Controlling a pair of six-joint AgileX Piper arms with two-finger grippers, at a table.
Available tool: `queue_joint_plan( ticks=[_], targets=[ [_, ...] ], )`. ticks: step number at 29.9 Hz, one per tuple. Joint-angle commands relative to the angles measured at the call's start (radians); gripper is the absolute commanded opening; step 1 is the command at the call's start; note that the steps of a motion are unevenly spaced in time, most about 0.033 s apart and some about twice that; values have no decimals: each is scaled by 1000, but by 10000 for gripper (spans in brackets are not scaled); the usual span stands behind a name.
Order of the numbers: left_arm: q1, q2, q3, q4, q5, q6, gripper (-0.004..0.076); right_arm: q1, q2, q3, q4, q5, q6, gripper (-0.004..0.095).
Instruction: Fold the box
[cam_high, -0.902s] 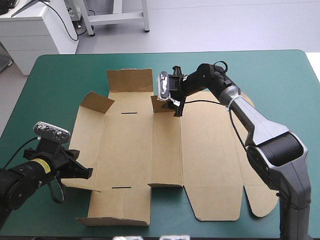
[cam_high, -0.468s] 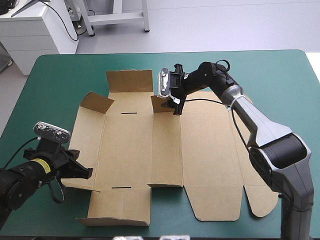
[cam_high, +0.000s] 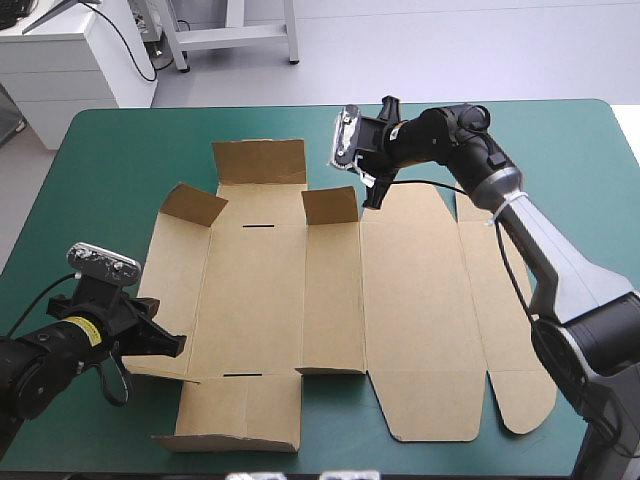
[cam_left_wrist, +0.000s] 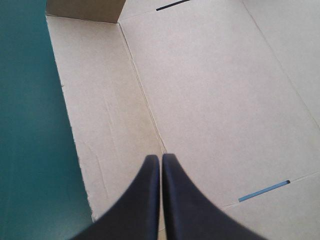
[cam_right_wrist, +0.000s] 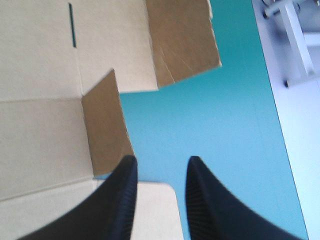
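Two pairs of black fingers are over one brown box, which lies spread open and mostly flat on the teal-green surface, filling its middle.

At the left, we see the left fingers pressed together into a single point with nothing between them. Directly under them is the box's left end panel. The bare surface shows just beside them, past the board's outer edge. A fold line runs away from their tips across the board, and farther ahead a corner flap stands tilted up. The tips do not touch the board.

Moving right, a far flap is raised along the box's far edge. A small flap stands up near it, with a strip of bare surface between the two.

The right fingers stand apart and hold nothing. They hover over the bare surface just beyond the box's far edge. The small flap is just beside one finger, and the far flap lies well ahead of the tips. Under the fingers, back toward the wrist, we see a rounded corner of flat board.

Farther right, the wide panels lie flat and end in a rounded tab at the box's near right corner.
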Motion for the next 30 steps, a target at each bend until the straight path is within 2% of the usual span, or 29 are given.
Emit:
queue_joint_plan(
  ticks=[1,5,12,16,21,25,30],
  targets=[
    [-3,-3,-31,1,-57,-11,-8,-11,-90,-35,-183,0,229,-13],
    [-3,-3,-31,1,-57,-11,-8,-58,-114,-35,-267,61,402,-19],
    [-3,-3,-31,2,-57,-11,-8,-224,-127,-35,-247,200,678,-19],
    [-3,-3,-31,6,-77,-11,-8,-322,-138,-32,-183,307,698,-19],
    [-3,-3,-31,17,-107,-11,-8,-405,-182,-23,-57,357,693,-19],
    [-3,5,-31,54,-126,-11,-8,-416,-233,-23,-46,366,686,-18],
    [-3,56,-73,106,-40,-15,-8,-416,-295,-23,-46,366,686,-17]
  ],
)
